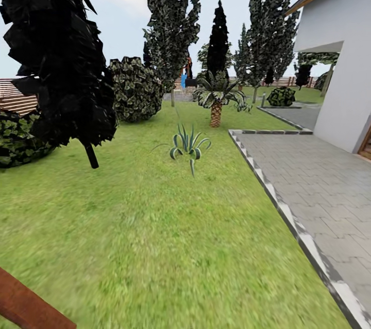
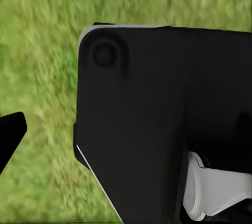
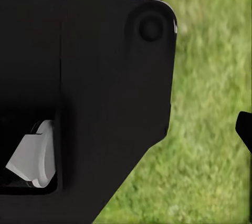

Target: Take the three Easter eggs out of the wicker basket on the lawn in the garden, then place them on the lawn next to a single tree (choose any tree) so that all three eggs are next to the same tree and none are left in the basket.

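Observation:
The lawn (image 1: 154,226) stretches ahead as bright mottled grass, running back into the garden. A tall tree (image 1: 171,20) with a thin pale trunk stands at the far end of the grass, and a second one (image 1: 268,15) rises to its right. The wicker basket and the Easter eggs are out of view. In the left wrist view one black fingertip (image 2: 10,134) pokes in over grass beside a large black robot panel (image 2: 157,119). The right wrist view has a black fingertip (image 3: 244,129) at the frame's edge and the same kind of panel (image 3: 89,92). Whether either gripper is open or shut cannot be told.
A near-black cypress (image 1: 56,46) stands close at the left. Ahead are a spiky plant (image 1: 188,145), a short palm (image 1: 216,102) and a round shrub (image 1: 135,89). A grey paved patio (image 1: 319,190) and a white house wall (image 1: 345,71) are at the right. A red-brown beam (image 1: 26,308) crosses the lower left corner.

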You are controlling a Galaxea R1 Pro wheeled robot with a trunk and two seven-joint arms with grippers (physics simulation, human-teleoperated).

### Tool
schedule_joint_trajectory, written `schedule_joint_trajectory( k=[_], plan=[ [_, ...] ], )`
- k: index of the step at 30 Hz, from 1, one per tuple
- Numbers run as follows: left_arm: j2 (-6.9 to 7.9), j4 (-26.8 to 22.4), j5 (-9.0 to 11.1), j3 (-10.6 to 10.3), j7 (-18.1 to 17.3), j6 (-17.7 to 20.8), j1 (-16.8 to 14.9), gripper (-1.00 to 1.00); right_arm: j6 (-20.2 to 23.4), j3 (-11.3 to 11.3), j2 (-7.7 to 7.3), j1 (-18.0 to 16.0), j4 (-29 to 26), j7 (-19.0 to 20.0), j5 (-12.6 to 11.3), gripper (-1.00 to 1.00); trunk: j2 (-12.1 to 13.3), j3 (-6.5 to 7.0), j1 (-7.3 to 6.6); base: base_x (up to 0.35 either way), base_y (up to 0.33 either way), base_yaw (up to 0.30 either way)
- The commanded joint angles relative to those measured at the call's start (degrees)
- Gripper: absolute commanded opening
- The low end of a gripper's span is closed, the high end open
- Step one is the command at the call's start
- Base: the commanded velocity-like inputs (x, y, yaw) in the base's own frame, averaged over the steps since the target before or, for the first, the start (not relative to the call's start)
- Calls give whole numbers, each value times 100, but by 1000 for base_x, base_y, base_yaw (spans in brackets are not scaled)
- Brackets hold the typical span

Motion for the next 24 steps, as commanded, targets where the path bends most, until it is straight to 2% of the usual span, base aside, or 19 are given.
schedule_joint_trajectory(
  k=[1, 24],
  plan=[
    [-6, -7, 3, 29, -1, -8, 2, 100, -21, 29, 2, -2, 7, -32, 14, 100, -10, -9, 1, -129, 0, 292],
    [-26, 0, 2, 21, -6, -17, 2, 100, -21, 52, 2, -2, 7, -25, 27, 100, -10, -9, 1, -12, 0, 292]
  ],
)
